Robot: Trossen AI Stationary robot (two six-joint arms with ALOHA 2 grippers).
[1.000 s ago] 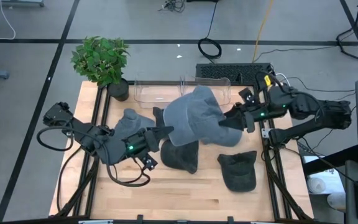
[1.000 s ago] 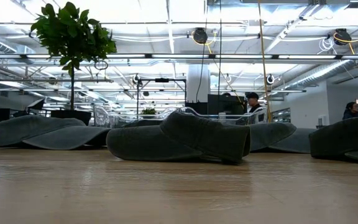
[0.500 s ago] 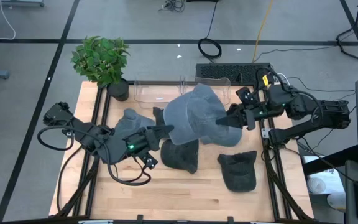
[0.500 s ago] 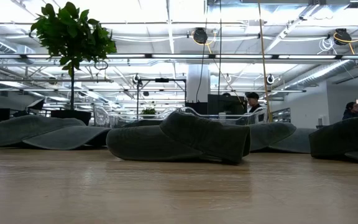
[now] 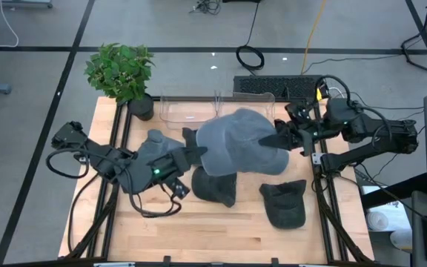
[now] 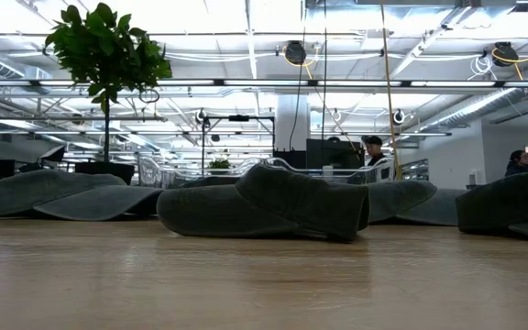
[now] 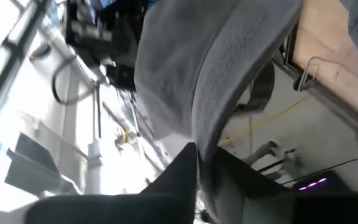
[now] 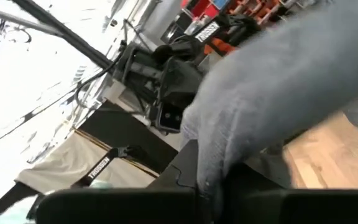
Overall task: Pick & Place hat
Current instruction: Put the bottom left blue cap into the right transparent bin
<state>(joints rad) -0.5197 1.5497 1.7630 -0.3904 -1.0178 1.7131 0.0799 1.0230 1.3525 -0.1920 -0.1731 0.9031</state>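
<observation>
Above the table's middle, in the high view, a grey hat (image 5: 236, 142) hangs stretched between the left gripper (image 5: 197, 153) and the right gripper (image 5: 271, 139), the left one opening and the right one clamped on its edge, over dark caps (image 5: 285, 202) and a clear tray (image 5: 176, 108). From table height, the caps (image 6: 264, 203), a plant (image 6: 108, 46) and the room behind show. Past the left wrist, fabric (image 7: 229, 74) sits between narrow fingers (image 7: 182, 174). Past the right wrist, closed fingers (image 8: 188, 165) pinch cloth (image 8: 278, 81).
</observation>
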